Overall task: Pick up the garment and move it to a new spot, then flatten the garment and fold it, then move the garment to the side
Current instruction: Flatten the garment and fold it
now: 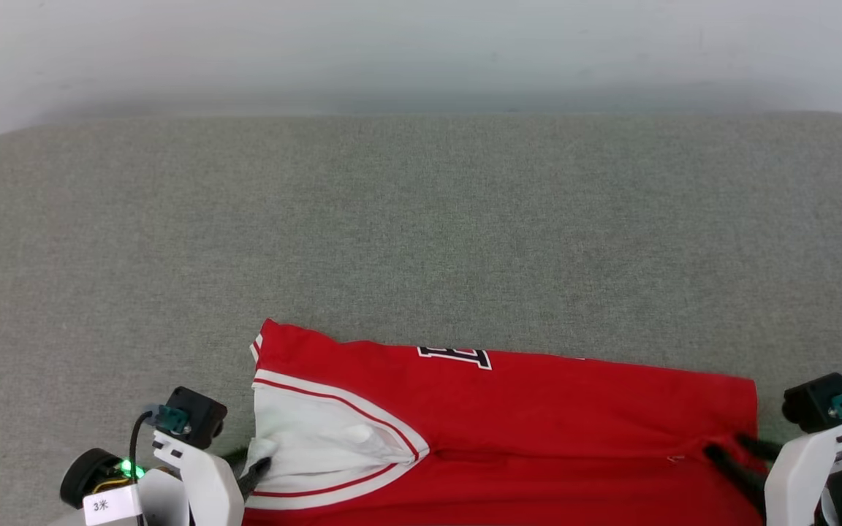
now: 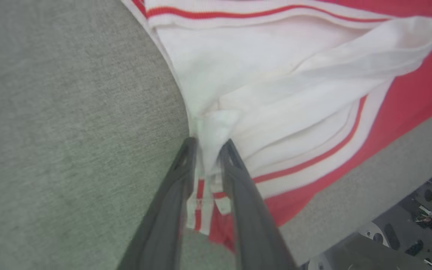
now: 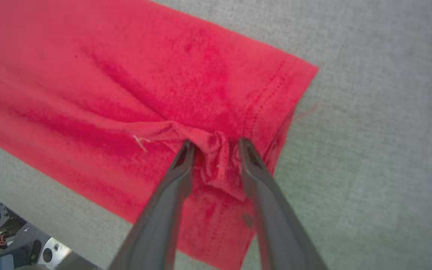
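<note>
The garment (image 1: pixel 509 431) lies folded into a long red band along the near edge of a grey cushion, with a white sleeve at its left end and black lettering at the far fold. My left gripper (image 1: pixel 260 462) is at the sleeve's edge. In the left wrist view its fingers (image 2: pixel 208 144) pinch a tuft of the white sleeve (image 2: pixel 294 75). My right gripper (image 1: pixel 728 446) is at the red hem on the right. In the right wrist view its fingers (image 3: pixel 214 144) stand apart around a puckered fold of red cloth (image 3: pixel 126 86).
The grey fabric cushion (image 1: pixel 421 219) stretches wide beyond the garment, up to a pale wall (image 1: pixel 421 51). Its near edge runs just below the garment, with the robot's metal base (image 2: pixel 407 232) under it.
</note>
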{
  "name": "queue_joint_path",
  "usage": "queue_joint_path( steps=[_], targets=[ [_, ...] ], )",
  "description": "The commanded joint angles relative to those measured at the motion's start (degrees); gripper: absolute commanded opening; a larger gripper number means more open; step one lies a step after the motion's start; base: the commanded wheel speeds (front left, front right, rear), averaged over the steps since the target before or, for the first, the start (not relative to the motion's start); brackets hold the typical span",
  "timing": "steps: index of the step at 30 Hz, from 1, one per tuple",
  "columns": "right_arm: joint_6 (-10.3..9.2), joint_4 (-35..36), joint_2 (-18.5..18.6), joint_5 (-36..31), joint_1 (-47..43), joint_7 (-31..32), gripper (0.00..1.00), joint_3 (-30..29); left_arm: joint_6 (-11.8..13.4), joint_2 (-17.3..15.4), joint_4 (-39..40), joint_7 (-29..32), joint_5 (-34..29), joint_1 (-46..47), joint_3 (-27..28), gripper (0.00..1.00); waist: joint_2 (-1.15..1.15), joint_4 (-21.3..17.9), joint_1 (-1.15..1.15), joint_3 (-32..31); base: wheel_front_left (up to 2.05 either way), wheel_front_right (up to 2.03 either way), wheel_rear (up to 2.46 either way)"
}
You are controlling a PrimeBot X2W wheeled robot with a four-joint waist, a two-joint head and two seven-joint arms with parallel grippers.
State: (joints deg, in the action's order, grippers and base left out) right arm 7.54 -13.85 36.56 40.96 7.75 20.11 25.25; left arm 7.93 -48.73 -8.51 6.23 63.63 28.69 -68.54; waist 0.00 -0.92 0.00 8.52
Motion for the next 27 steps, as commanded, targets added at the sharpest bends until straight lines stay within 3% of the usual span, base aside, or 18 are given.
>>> queue_joint_path(
  steps=[1, 8, 14, 20, 27],
  targets=[
    [-0.11, 0.17, -0.03, 0.22, 0.71, -0.46, 1.0, -0.4, 0.55, -0.35, 0.03, -0.67, -0.41, -0.74, 0.21, 1.0, 0.0, 0.03, 0.0, -0.61, 0.0, 0.0, 0.0],
    [-0.1, 6.0, 2.1, 1.02, -1.37, -0.81, 1.0, -5.14, 5.81, -2.25, 3.68, -7.38, -3.54, -1.97, 2.03, 1.0, 0.0, 0.33, 0.0, -3.0, 0.0, 0.0, 0.0],
    [-0.1, 12.13, 3.45, 0.99, -3.52, 2.27, 1.0, -12.32, 12.22, -2.86, 6.63, -13.87, -5.67, -3.15, 4.75, 1.0, 0.0, 0.85, 0.0, -3.88, 0.0, 0.0, 0.0],
    [-0.09, 14.62, 2.8, 0.28, -6.13, 7.88, 1.0, -18.48, 18.92, -1.59, 8.17, -20.16, -8.29, -4.74, 8.51, 1.0, 0.0, 1.77, 0.0, -4.09, 0.0, 0.0, 0.0],
    [-0.08, 13.5, 2.34, 0.33, -8.88, 16.37, 1.0, -22.14, 25.41, 1.75, 10.58, -21.5, -16.04, -9.03, 17.33, 1.0, 0.0, 3.17, 0.0, -3.5, 0.0, 0.0, 0.0]
  ],
)
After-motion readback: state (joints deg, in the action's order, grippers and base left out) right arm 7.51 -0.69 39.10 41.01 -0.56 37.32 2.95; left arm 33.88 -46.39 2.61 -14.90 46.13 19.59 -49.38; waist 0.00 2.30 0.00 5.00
